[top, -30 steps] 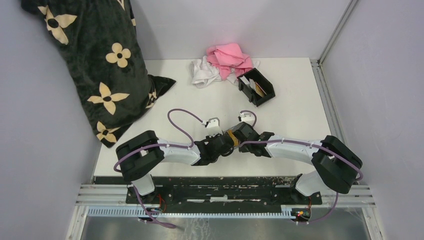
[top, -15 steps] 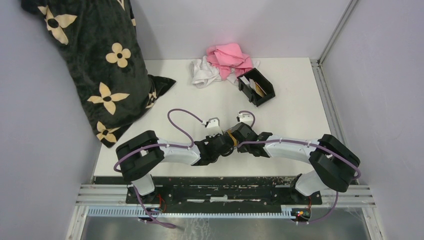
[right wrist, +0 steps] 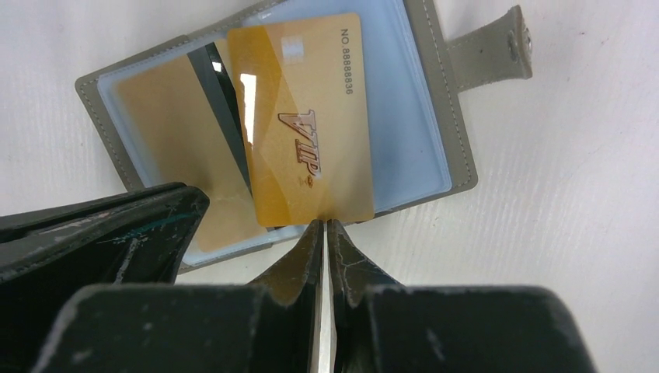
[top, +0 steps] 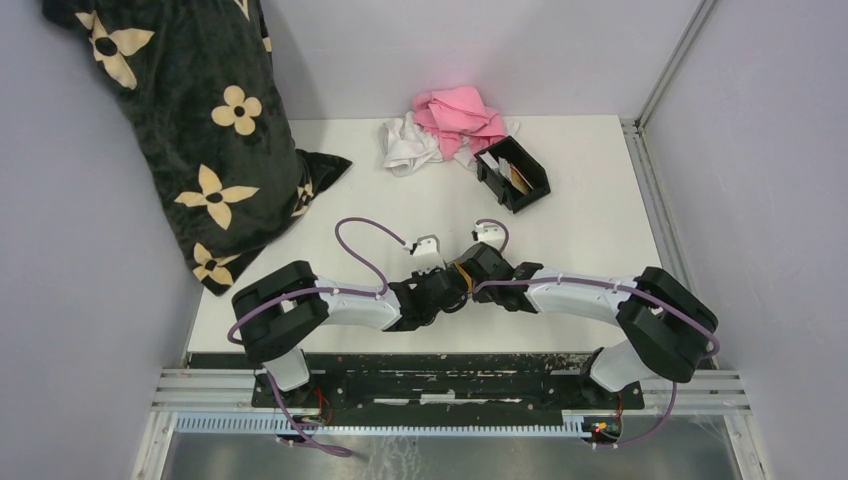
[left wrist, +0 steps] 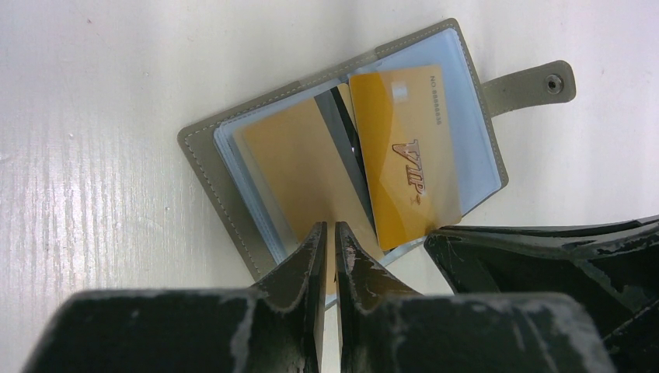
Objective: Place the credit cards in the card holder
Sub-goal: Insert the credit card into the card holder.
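Note:
A grey folding wallet (left wrist: pixel 203 166) (right wrist: pixel 460 148) lies open on the white table near the front edge. In the top view both arms hide most of it. My right gripper (right wrist: pixel 326 225) (top: pixel 470 270) is shut on the near edge of a gold credit card (right wrist: pixel 311 116) (left wrist: pixel 404 163) marked VIP. That card sticks partly out of a clear sleeve. My left gripper (left wrist: pixel 327 231) (top: pixel 447 290) is shut on the edge of the wallet's tan sleeve page (left wrist: pixel 291 167). The black card holder (top: pixel 527 185) stands at the back right with a white and a tan card upright inside.
A pink cloth (top: pixel 458 113) and a white cloth (top: pixel 408 145) lie bunched to the left of the card holder. A black flowered pillow (top: pixel 195 120) leans in the back left corner. The two grippers sit almost touching each other.
The right arm has edged slightly left and away from the base. Both grippers stay shut and the left arm has not moved.

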